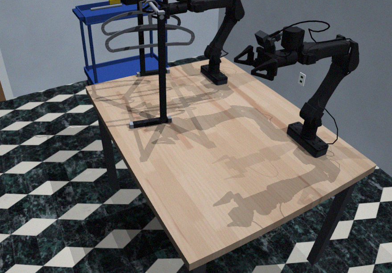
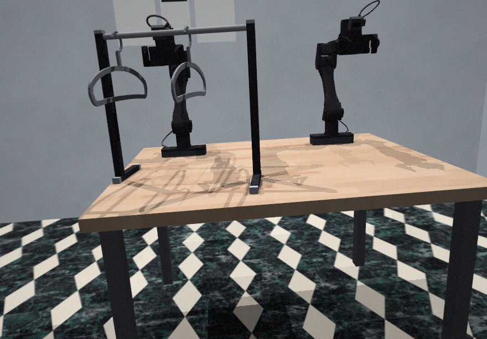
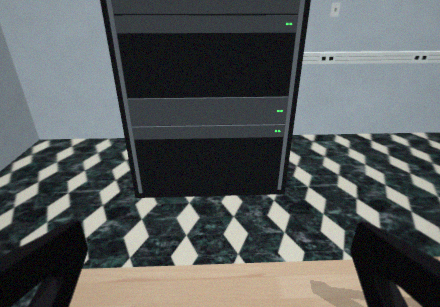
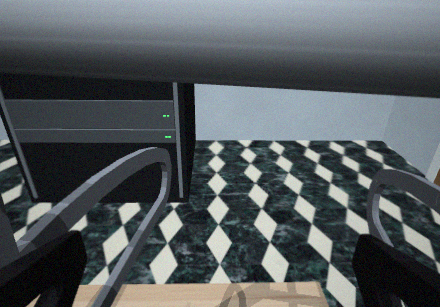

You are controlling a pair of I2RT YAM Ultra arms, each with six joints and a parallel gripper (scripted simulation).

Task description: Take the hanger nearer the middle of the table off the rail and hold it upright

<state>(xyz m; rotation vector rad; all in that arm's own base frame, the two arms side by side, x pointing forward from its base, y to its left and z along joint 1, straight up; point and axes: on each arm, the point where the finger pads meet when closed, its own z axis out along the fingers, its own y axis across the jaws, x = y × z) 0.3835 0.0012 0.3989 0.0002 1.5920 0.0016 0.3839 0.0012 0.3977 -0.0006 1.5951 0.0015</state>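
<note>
A black rack [image 1: 162, 67] carries a grey rail [image 2: 176, 32] with two grey hangers. The hanger nearer the table's middle [image 2: 188, 82] [image 1: 149, 37] hangs on the rail. The other hanger [image 2: 117, 85] [image 1: 126, 20] hangs near the rail's outer end. My right gripper [image 2: 164, 57] [image 1: 147, 3] is open, just behind and under the rail, between the two hooks. In the right wrist view the rail [image 4: 220, 42] fills the top, with one hanger at the left [image 4: 125, 197] and one at the right [image 4: 400, 192]. My left gripper [image 1: 245, 65] [image 2: 348, 44] is open and empty, high above the table.
A blue cart [image 1: 104, 35] stands behind the rack, off the table. A dark server cabinet [image 3: 205, 87] stands on the floor beyond the table edge. The rack's feet [image 1: 150, 122] rest on the table near its edge.
</note>
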